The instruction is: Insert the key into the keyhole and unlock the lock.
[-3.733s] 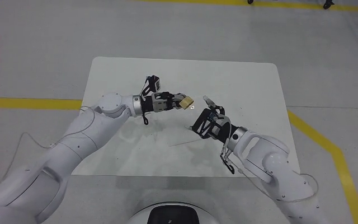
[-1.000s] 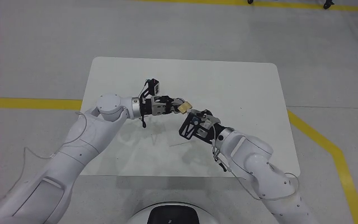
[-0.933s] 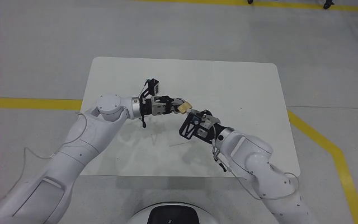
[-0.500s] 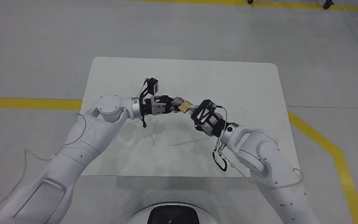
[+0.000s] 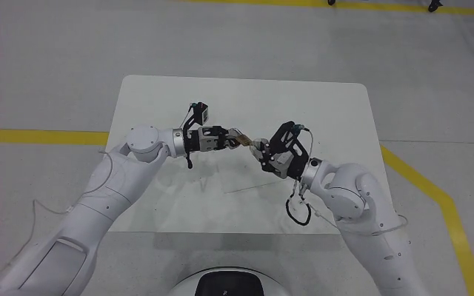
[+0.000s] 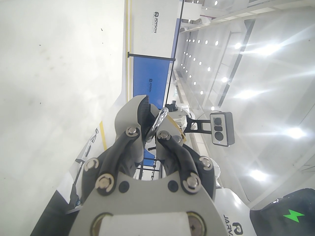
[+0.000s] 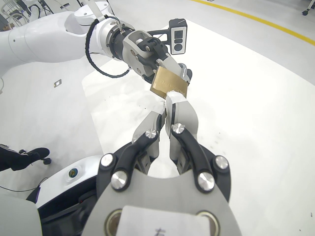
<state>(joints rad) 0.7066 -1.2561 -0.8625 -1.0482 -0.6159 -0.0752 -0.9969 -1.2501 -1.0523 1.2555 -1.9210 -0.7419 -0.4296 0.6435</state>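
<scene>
While the right fingers (image 7: 181, 110) pinch shut on the hidden key, the right gripper (image 7: 165, 103) touches the bottom end of the lock (image 7: 168, 82); the left gripper (image 5: 231, 138) clamps its shackle above the table (image 5: 318, 111). Slight misalignment could jam the key, or pushing could twist the lock loose.
</scene>
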